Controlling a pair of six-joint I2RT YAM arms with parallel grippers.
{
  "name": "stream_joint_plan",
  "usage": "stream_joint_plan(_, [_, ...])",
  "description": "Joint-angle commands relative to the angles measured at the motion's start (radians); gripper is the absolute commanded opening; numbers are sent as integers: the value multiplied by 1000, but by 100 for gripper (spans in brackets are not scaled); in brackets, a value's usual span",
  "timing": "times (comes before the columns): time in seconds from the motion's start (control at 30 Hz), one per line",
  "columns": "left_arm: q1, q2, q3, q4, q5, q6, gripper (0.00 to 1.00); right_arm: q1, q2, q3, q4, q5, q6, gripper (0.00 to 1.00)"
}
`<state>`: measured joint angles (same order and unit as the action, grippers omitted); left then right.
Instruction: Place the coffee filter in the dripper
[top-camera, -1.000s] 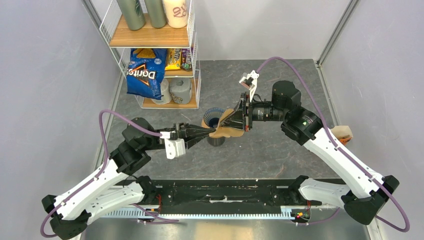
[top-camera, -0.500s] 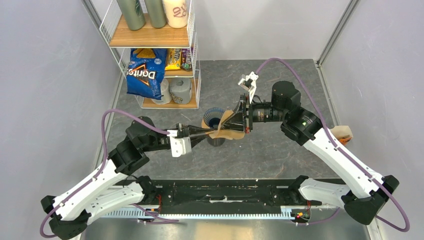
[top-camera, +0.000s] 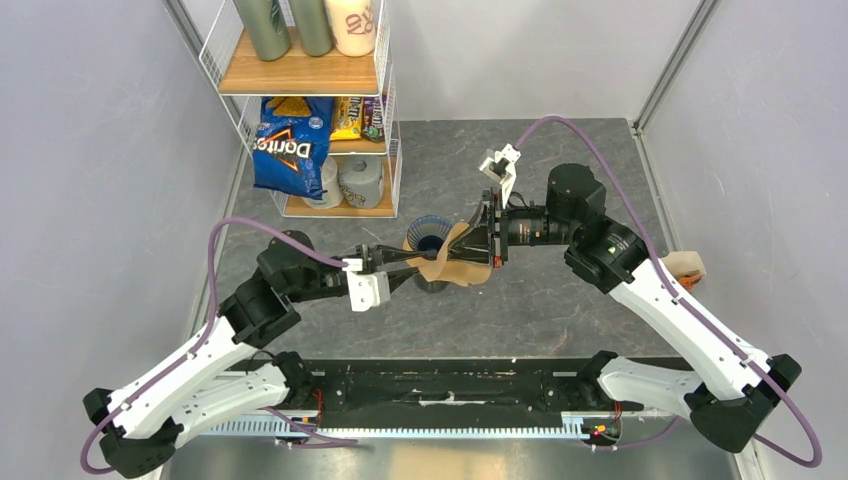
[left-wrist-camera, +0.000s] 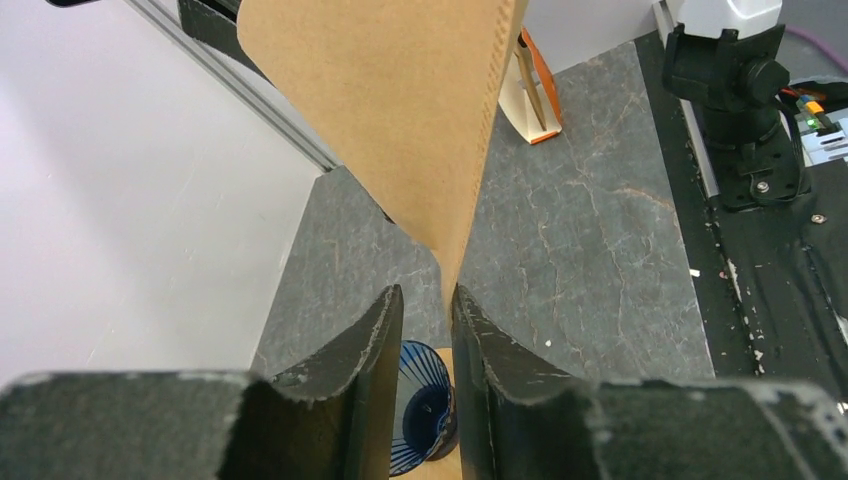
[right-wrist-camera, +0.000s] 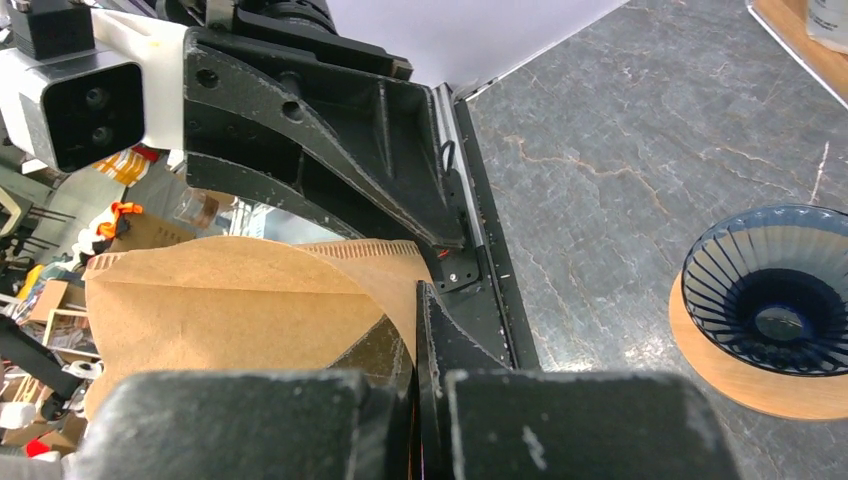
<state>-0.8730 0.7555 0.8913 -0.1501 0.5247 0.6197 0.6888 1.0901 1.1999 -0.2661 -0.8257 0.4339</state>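
Note:
The coffee filter (top-camera: 455, 264), a light-brown paper fan, hangs in the air with my right gripper (top-camera: 483, 246) shut on its edge. The right wrist view shows the paper (right-wrist-camera: 230, 300) pinched between the shut jaws (right-wrist-camera: 415, 290). The dripper (top-camera: 426, 238), a dark blue ribbed cone, stands just left of the filter on a tan wooden ring (right-wrist-camera: 740, 385). My left gripper (top-camera: 413, 262) reaches in from the left. Its jaws (left-wrist-camera: 428, 292) stand a little apart. The filter's lower tip (left-wrist-camera: 400, 110) points down beside the right finger, and the dripper (left-wrist-camera: 425, 410) shows through the gap.
A wire shelf (top-camera: 385, 120) at the back left holds a Doritos bag (top-camera: 290, 145), cans and bottles. A dark cup (top-camera: 432, 284) stands under the dripper. An orange-and-white holder (top-camera: 685, 266) sits by the right wall.
My left gripper has opened off the filter's tip and sunk slightly. The right gripper keeps its hold, and the filter has shifted a little.

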Motion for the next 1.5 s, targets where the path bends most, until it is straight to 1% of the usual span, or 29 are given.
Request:
stream_joint_plan(0.0, [-5,-51,33,-15,-20,3,33,-8,-25,4,-13,68,-31,0])
stream_joint_plan(0.17, [-6,-74,33,-14,2,-23,32,-9,-17,-5,-14,113,-42,0])
stream_joint_plan(0.33, [-7,-38,50,-1,18,-34,18,-9,-2,4,-1,115,-28,0])
stream_joint_plan(0.4, [-7,-21,50,11,12,-38,16,-9,0,8,-3,114,-28,0])
stream_joint_plan(0.47, [-9,-6,48,21,-3,-37,16,-9,1,8,-2,114,-32,0])
stream_joint_plan(0.53, [-8,9,54,23,-48,-65,27,-10,-4,16,-28,179,-66,0])
stream_joint_plan(0.57, [-7,12,58,27,-99,-111,34,-9,-7,30,-69,230,-104,0])
stream_joint_plan(0.6, [-7,10,63,25,-166,-165,40,-9,-10,46,-101,326,-147,0])
stream_joint_plan(0.63, [-7,6,65,10,-224,-233,51,-9,-16,52,-126,413,-183,0])
stream_joint_plan(0.67, [-7,-2,69,-8,-292,-306,59,-9,-29,51,-131,524,-215,0])
stream_joint_plan(0.7, [-6,-11,70,-30,-339,-368,63,-8,-37,47,-125,632,-237,0])
stream_joint_plan(0.73, [-1,-26,69,-43,-385,-434,64,-8,-45,42,-117,723,-247,0])
stream_joint_plan(0.8, [22,-53,66,-45,-418,-543,70,-6,-41,47,-116,895,-265,0])
stream_joint_plan(0.87, [58,-53,86,-26,-416,-665,77,-3,-33,44,-112,995,-268,0])
stream_joint_plan(0.9, [71,-42,111,-25,-416,-708,79,1,-31,43,-109,1018,-279,0])
stream_joint_plan(1.0, [114,26,191,-32,-417,-839,85,44,-22,40,-90,1076,-324,0])
stream_joint_plan(1.07, [118,75,242,-33,-407,-878,86,79,-15,50,-76,1125,-363,0])
stream_joint_plan(1.13, [118,113,262,-20,-409,-921,87,103,0,63,-64,1171,-397,0])
stream_joint_plan(1.2, [117,146,278,-13,-407,-945,88,116,10,76,-49,1176,-417,0])
stream_joint_plan(1.37, [101,215,324,-19,-405,-898,89,141,20,95,-37,1188,-425,0])
stream_joint_plan(1.47, [87,249,339,-31,-433,-871,90,146,17,91,-30,1200,-425,0])
